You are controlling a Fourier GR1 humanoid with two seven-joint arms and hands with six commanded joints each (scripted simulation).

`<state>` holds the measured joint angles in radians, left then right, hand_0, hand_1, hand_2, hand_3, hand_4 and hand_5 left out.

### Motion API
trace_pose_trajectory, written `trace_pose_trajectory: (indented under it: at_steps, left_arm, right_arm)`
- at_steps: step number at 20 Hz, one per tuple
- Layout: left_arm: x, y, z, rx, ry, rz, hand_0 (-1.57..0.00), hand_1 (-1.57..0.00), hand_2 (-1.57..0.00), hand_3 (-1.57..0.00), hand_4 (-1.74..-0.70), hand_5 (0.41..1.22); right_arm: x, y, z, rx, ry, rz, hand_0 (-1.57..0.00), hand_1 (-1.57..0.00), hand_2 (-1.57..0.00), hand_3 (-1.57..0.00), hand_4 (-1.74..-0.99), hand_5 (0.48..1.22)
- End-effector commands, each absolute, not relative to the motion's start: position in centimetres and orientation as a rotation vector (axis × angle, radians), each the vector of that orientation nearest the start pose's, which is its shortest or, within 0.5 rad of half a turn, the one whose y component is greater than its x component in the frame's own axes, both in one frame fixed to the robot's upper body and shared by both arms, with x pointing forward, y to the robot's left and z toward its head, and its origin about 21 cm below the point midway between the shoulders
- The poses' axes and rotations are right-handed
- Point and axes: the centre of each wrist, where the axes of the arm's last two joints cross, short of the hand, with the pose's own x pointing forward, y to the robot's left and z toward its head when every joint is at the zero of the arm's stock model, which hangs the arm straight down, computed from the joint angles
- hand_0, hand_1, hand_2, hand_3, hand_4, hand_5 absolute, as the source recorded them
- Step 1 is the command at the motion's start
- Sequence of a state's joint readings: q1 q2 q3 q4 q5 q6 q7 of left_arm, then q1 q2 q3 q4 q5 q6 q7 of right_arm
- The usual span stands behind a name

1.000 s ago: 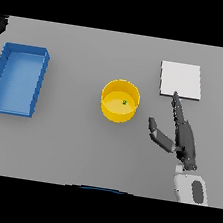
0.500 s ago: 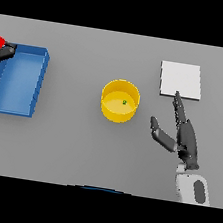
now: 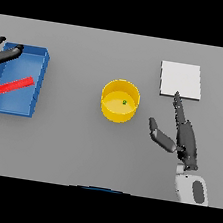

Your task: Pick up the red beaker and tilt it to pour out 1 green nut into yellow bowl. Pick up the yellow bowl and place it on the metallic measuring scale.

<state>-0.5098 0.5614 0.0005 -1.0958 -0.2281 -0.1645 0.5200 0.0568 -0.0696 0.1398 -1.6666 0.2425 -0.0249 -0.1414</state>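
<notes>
The yellow bowl [image 3: 119,101] stands mid-table with one small green nut [image 3: 124,103] inside it. The red beaker [image 3: 12,85] lies on its side in the blue tray [image 3: 38,84] at the left. My left hand [image 3: 5,53] hovers over the tray's far left corner, its fingers straight and holding nothing. My right hand [image 3: 183,137] rests open to the right of the bowl, fingers pointing away from me toward the white scale [image 3: 181,80], thumb spread toward the bowl. A gap separates it from the bowl.
The blue tray takes up the left side of the table. The flat scale plate lies at the back right, just beyond my right fingertips.
The red beaker has left my left hand and now lies in the blue tray. My left hand has drawn in over the tray's corner. The right hand has barely moved.
</notes>
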Motion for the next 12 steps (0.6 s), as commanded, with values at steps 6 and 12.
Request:
trace_pose_trajectory:
  at_steps: [6,12]
  left_arm:
    - [36.6,35.0,10.5,0.620,-1.117,-0.463,-0.04,-0.04,-0.03,-0.04,-0.78,0.644]
    - [36.0,34.0,10.1,0.573,-1.145,-0.448,-0.01,-0.01,-0.01,-0.01,-0.80,0.678]
  right_arm:
    - [23.9,-21.3,2.2,-0.201,-1.731,0.470,0.00,0.00,0.00,0.00,-1.087,0.649]
    - [27.4,-21.1,4.6,-0.343,-1.672,1.023,0.00,0.00,0.00,0.00,-1.132,0.631]
